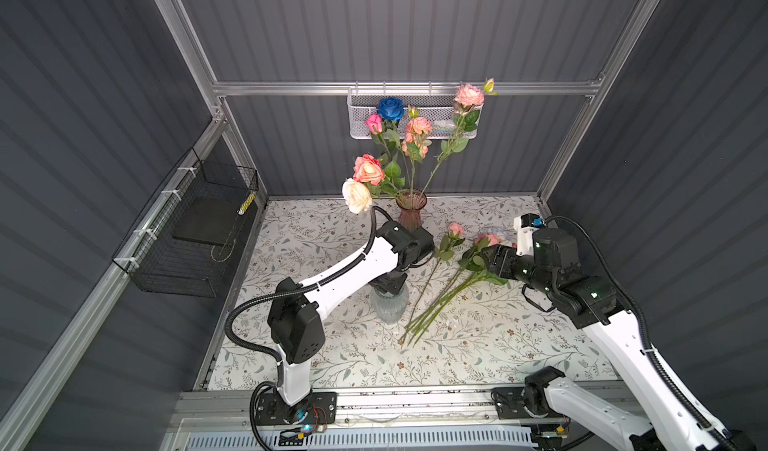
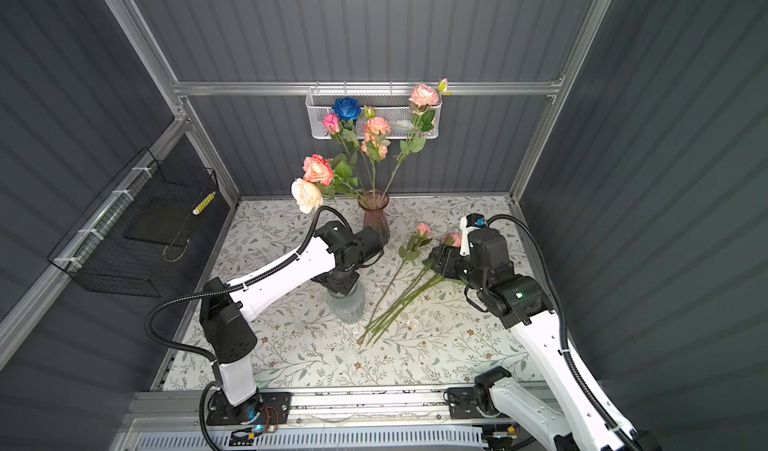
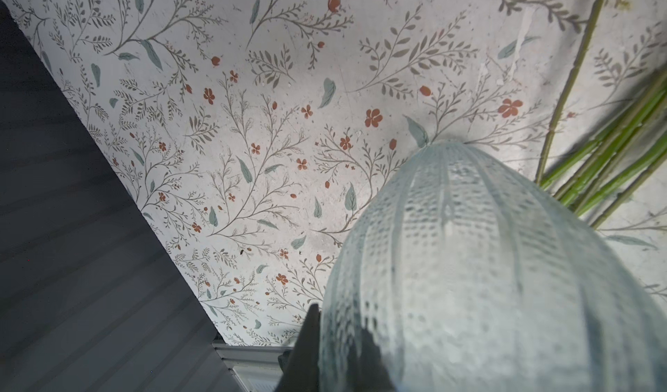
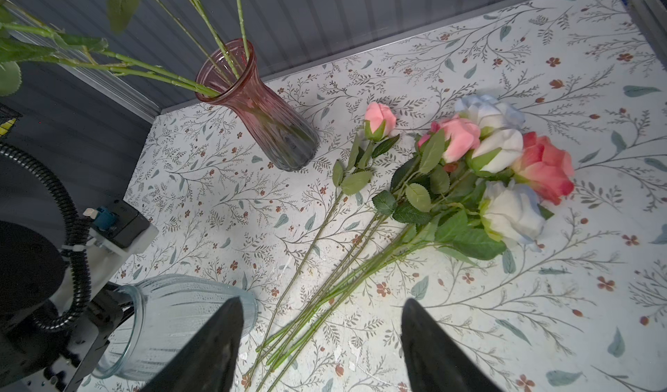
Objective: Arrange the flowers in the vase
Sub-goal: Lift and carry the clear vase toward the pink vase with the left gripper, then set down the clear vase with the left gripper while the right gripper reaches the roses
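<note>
A clear ribbed glass vase (image 1: 390, 307) (image 2: 345, 307) (image 3: 469, 264) (image 4: 173, 321) stands mid-table. My left gripper (image 1: 388, 286) (image 2: 341, 287) (image 3: 337, 350) is shut on its rim, one finger outside the glass and one inside. Behind it a pink glass vase (image 1: 410, 214) (image 2: 375, 218) (image 4: 260, 119) holds several flowers (image 1: 390, 137), among them a blue one. Loose flowers (image 1: 440, 299) (image 2: 399, 303) (image 4: 469, 177) lie in a bunch to the right, and a single pink rose (image 1: 455, 229) (image 4: 379, 119) lies beside them. My right gripper (image 1: 484, 258) (image 2: 434, 258) (image 4: 321, 303) hangs open above their stems, holding nothing.
A white mesh basket (image 1: 440, 131) hangs on the back wall behind the blooms. A black wire basket (image 1: 195, 237) is fixed to the left wall. The floral table cover (image 1: 498, 345) runs to a metal rail (image 1: 415, 403) at the front.
</note>
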Controlling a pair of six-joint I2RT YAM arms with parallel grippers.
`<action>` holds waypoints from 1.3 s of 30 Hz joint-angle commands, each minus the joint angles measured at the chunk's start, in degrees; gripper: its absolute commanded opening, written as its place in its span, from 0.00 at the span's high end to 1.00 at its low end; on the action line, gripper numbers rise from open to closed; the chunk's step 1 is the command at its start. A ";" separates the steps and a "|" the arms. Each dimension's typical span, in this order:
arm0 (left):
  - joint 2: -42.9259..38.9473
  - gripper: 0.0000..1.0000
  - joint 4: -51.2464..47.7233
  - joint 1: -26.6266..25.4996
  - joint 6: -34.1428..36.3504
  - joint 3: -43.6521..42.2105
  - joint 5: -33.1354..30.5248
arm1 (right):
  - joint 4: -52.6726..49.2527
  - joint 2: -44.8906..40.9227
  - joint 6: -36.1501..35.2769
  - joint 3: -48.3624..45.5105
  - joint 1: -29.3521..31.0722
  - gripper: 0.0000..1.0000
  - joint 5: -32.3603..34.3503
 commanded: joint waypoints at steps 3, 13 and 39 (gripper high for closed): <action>2.00 1.00 -0.57 -0.19 1.09 5.01 -1.69 | -0.61 -0.46 0.60 -0.93 -0.24 0.29 0.79; 3.58 0.65 -1.59 -0.41 3.89 7.75 -1.91 | -0.94 -0.46 0.62 -1.15 -0.25 0.28 1.43; -35.38 0.28 19.54 -0.52 5.74 -13.98 -10.31 | 13.99 19.23 10.27 -8.93 -0.66 0.69 -3.93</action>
